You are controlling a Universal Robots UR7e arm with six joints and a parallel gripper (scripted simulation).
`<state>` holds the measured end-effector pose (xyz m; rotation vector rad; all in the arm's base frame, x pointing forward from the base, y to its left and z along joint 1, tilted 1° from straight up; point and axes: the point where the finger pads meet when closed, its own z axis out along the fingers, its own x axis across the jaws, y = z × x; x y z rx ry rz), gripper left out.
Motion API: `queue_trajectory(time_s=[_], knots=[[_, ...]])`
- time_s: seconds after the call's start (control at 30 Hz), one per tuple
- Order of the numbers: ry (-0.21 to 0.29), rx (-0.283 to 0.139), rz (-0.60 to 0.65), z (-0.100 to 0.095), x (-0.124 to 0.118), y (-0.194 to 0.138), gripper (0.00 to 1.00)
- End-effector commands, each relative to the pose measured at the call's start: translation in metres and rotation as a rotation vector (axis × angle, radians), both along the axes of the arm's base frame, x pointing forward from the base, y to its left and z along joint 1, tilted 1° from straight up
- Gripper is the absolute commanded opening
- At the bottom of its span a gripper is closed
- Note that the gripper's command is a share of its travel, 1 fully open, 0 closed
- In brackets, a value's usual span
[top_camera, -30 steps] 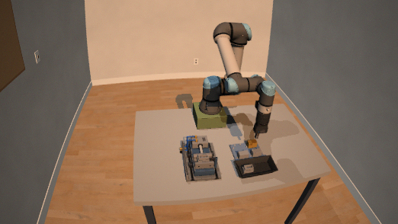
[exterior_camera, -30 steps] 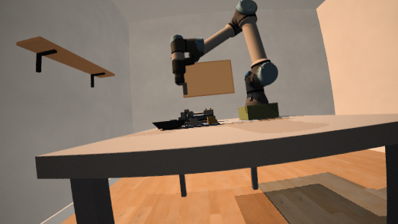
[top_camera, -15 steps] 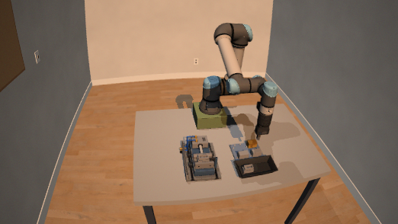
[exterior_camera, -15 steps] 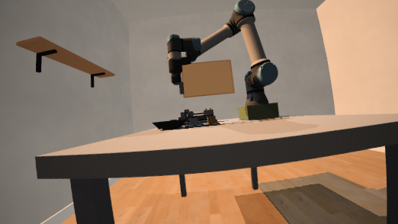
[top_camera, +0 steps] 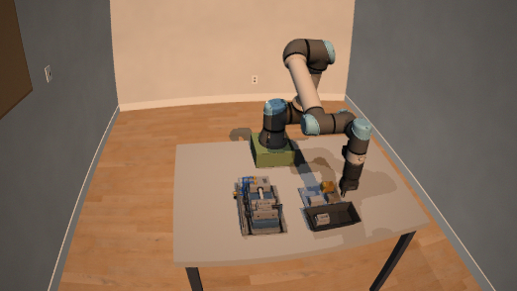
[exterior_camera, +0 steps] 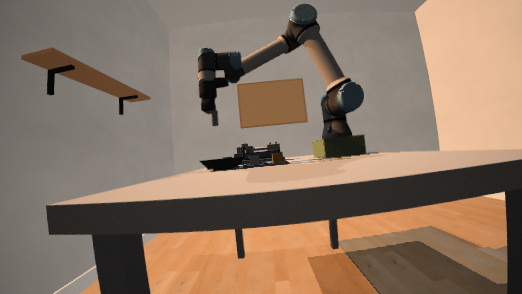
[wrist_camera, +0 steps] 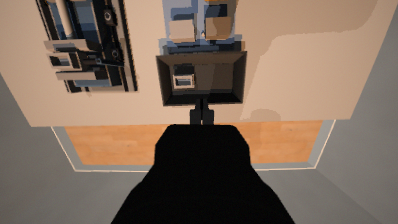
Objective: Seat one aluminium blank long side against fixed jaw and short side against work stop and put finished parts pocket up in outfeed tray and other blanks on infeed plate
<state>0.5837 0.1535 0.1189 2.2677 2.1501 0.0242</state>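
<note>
Arm raised, hand (exterior_camera: pixel 214 119) closed, empty

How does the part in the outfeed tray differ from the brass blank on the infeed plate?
The part is grey with a recessed pocket; the brass blank is orange-brown with a plain top. The part lies in the dark tray, the blank on the plate beyond it. Both lie flat.

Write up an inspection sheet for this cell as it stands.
Surface: grey table carries everything.
Job's things: vise open; outfeed tray holds one finished part; infeed plate carries two grey blanks and a brass blank.
Clutter: nothing seen.
Grippers: gripper shut, empty, high above the tray.
Cables: blue hoses at the vise's far end.
Surroundings: wall shelf, board, wood floor.
</note>
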Motion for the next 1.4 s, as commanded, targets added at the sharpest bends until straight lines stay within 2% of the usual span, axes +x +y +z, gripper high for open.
queue_trajectory(time_s=[0.0, 0.63, 1.37], knots=[[0.011, -0.001, 0.001, -0.003, 0.043, 0.001, 0.0], [0.011, -0.001, 0.002, -0.007, 0.045, 0.002, 0.0], [0.016, -0.001, 0.002, -0.04, 0.044, 0.001, 0.0]])
